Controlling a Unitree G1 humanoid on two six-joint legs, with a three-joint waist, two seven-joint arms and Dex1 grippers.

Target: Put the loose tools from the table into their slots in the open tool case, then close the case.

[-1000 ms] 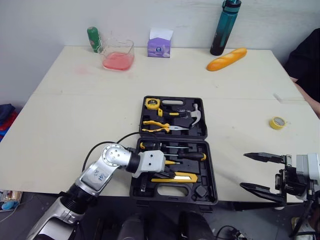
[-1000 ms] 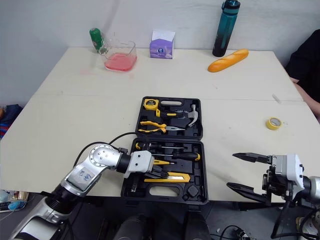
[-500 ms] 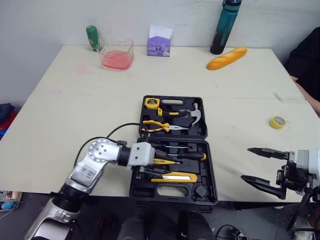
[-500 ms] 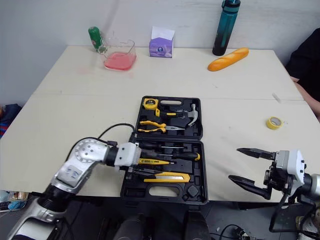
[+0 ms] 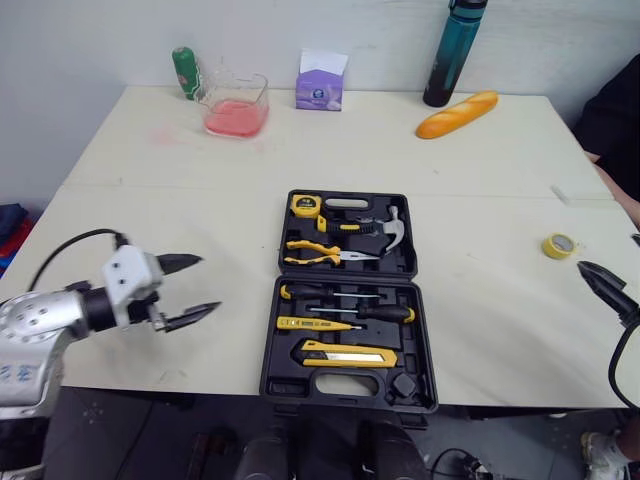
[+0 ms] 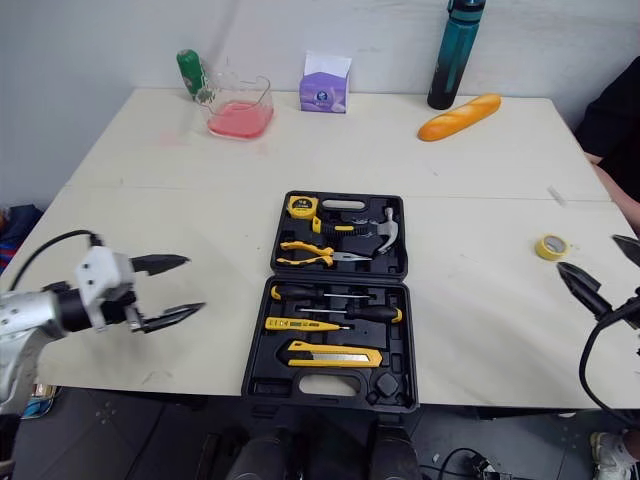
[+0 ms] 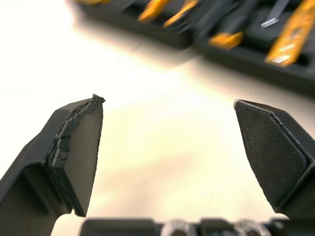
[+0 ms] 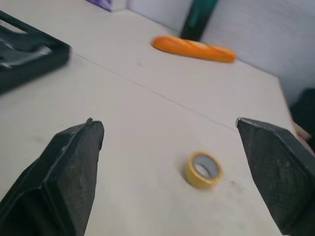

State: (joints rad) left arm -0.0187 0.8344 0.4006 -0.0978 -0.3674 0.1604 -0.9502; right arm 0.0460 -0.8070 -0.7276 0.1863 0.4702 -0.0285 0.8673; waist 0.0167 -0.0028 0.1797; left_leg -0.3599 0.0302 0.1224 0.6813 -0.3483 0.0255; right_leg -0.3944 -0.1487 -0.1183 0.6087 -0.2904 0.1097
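L fingers (image 7: 81, 152) apart, empty, over bare worktop (image 5: 150, 200) left of open tool case (image 5: 281, 385), clear of lid swing, I reckon. Tools sit in slots; lid not yet shut. R fingers (image 8: 74, 162) apart, facing yellow tape roll (image 5: 555, 244); unsure it belongs in case.

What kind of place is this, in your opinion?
Probably a test room or lab, not a workshop: a plain table against a bare wall, holding unrelated items such as an open tool case, a bread loaf and a tissue box.
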